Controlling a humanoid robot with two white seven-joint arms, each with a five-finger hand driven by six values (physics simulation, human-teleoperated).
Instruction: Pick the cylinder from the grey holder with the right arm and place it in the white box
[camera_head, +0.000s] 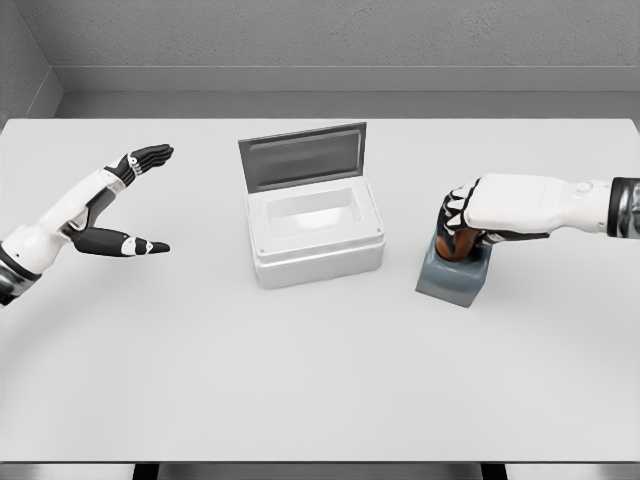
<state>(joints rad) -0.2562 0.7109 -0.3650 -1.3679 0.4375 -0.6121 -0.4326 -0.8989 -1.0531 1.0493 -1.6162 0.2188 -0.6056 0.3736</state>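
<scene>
Right hand (470, 225) is curled round the brown cylinder (463, 243), seated in the grey holder (453, 277), mid-right of frame. Risk: an off-axis pull drags the holder too. White box (316, 238) at centre, lid up. Left hand (125, 205) spread, upper left, holding nothing.

I see my right hand (478, 215) reaching in from the right, forearm level, its fingers (455, 222) curled downward in a grasp. My left hand (120, 200) hovers at left, fingers spread.
</scene>
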